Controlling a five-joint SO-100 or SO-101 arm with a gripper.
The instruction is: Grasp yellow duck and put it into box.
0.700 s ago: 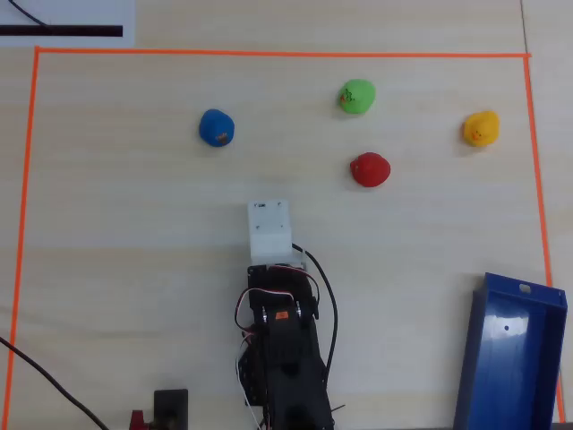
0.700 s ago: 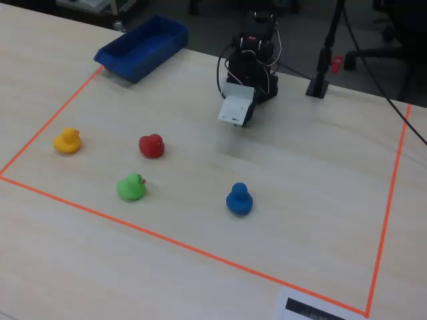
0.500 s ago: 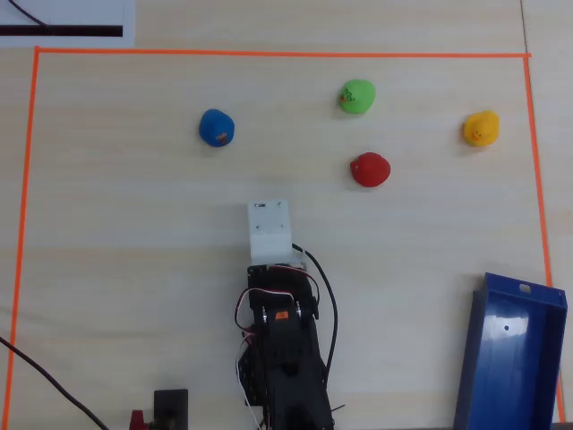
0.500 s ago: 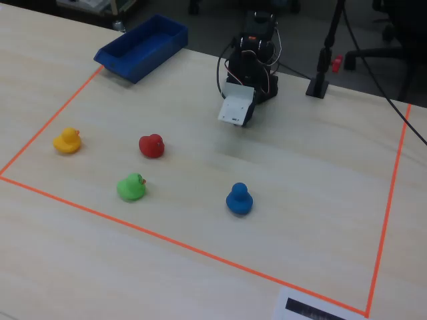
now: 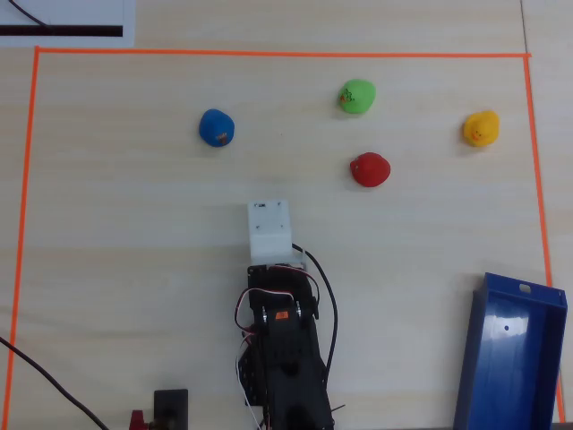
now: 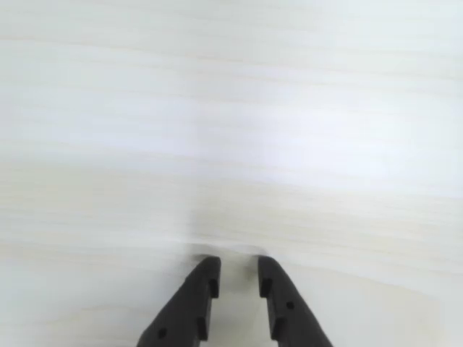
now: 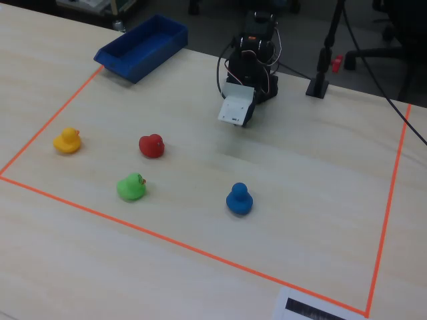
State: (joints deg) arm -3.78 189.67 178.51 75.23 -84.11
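Right, quick pass.
yellow duck: the yellow duck (image 5: 481,128) (image 7: 67,140) is small, rounded, yellow with an orange beak, upright on the table, free of the arm.
duck place: far right of the overhead view, just inside the right run of the orange tape line (image 5: 538,161); in the fixed view it sits at far left near the tape corner.
neighbours: red duck (image 5: 369,169) (image 7: 151,145) is nearest, then green duck (image 5: 356,96) (image 7: 131,187); blue duck (image 5: 217,127) (image 7: 239,199) is well apart on the other side. None touch.
box: the box (image 5: 510,358) (image 7: 141,47) is deep blue, long, open-topped, nothing inside; lies across the tape edge, well apart from the yellow duck.
open room: bare wood table (image 5: 134,224) between duck and box along the right side; wide bare patch around the arm.
gripper: gripper (image 6: 238,275) is slightly parted, a narrow gap between the black fingertips (image 6: 206,273), nothing held, only table under it in the wrist view.
arm: arm (image 5: 282,349) (image 7: 253,57) is folded back at the bottom centre of the overhead view, well apart from every duck.
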